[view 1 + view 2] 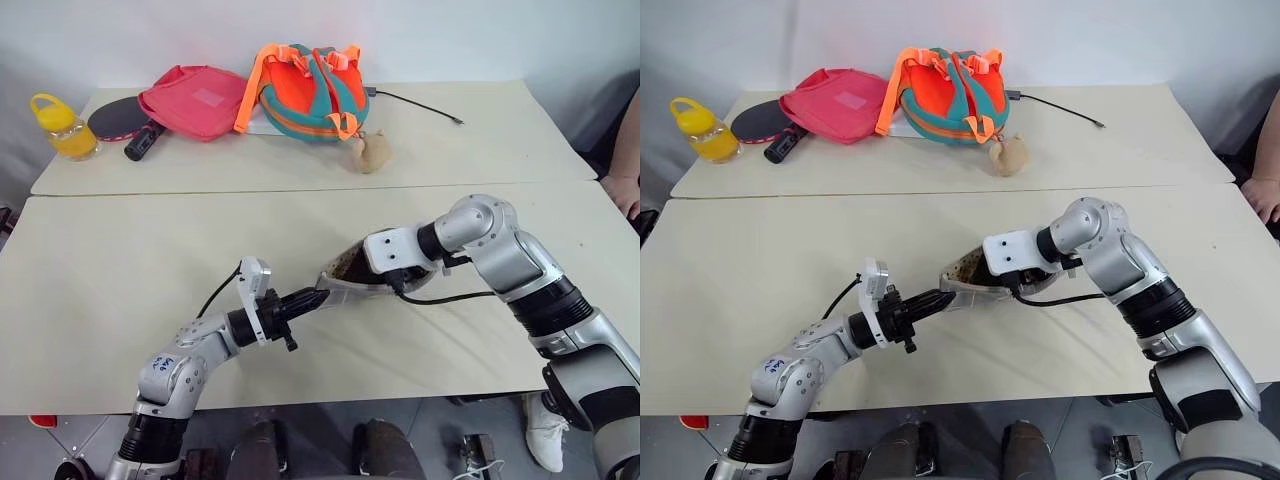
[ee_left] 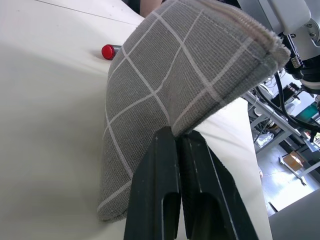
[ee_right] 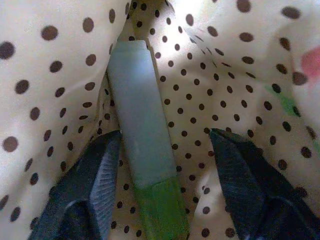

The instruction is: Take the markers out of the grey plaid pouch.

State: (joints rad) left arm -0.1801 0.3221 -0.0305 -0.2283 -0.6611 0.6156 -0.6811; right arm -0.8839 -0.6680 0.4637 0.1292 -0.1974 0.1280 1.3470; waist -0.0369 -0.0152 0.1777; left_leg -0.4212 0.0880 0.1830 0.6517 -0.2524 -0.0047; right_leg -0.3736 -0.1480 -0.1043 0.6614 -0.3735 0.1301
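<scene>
Left gripper (image 2: 177, 145) clamped tight on the pouch (image 2: 170, 85) edge. Right gripper (image 3: 165, 150) inside, spread wide around the green marker (image 3: 142, 150). Red marker (image 2: 109, 51) lying on the table (image 1: 150, 260).

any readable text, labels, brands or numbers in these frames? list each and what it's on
No text can be read with confidence.
Left arm: small blue handwritten marks on the shell, too small to read.
Pink-red bag: a pale patch, no legible print.
Grey plaid pouch: white grid lines, no lettering.
Green marker inside the pouch: no print visible.
</scene>
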